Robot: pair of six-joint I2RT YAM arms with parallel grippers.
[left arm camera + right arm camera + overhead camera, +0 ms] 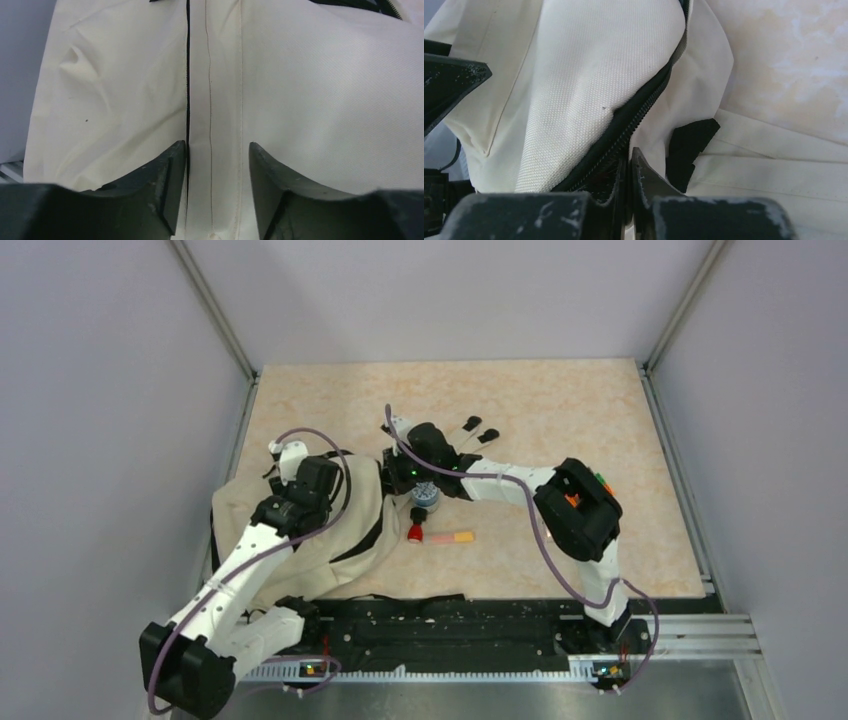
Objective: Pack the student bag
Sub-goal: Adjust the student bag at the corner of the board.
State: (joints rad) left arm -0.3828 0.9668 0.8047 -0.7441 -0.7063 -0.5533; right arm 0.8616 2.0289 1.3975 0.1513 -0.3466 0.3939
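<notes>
The student bag (300, 535) is a beige canvas backpack lying crumpled at the left of the table. My left gripper (315, 485) points down onto it. In the left wrist view the gripper (217, 145) is open, its fingers either side of a stitched band of the bag's cloth (310, 100) beside a black zipper line (188, 75). My right gripper (392, 478) reaches across to the bag's right edge. In the right wrist view it (629, 152) is shut on the bag's cloth (589, 75) right beside the black zipper (644, 110).
A small grey-blue round item (425, 495), a red-capped item (415, 532) and a pink-and-orange marker (450, 537) lie on the table just right of the bag. Two black strap tips (478, 430) lie beyond the right gripper. Grey walls enclose the table.
</notes>
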